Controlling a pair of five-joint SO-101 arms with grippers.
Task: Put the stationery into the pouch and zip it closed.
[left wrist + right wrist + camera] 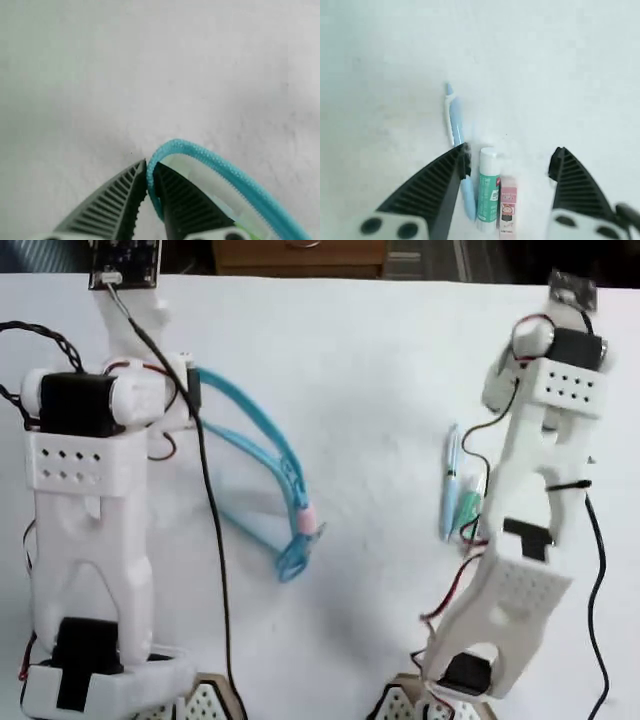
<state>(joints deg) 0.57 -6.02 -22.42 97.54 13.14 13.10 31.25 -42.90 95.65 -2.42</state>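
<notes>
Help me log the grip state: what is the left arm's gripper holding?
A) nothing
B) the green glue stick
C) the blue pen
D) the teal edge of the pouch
D: in the left wrist view the left gripper is pinched shut on the teal edge of the pouch.

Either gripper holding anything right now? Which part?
Left gripper is shut on the pouch, pinching its blue zipper edge. Right gripper is open over the stationery, holding nothing.
</notes>
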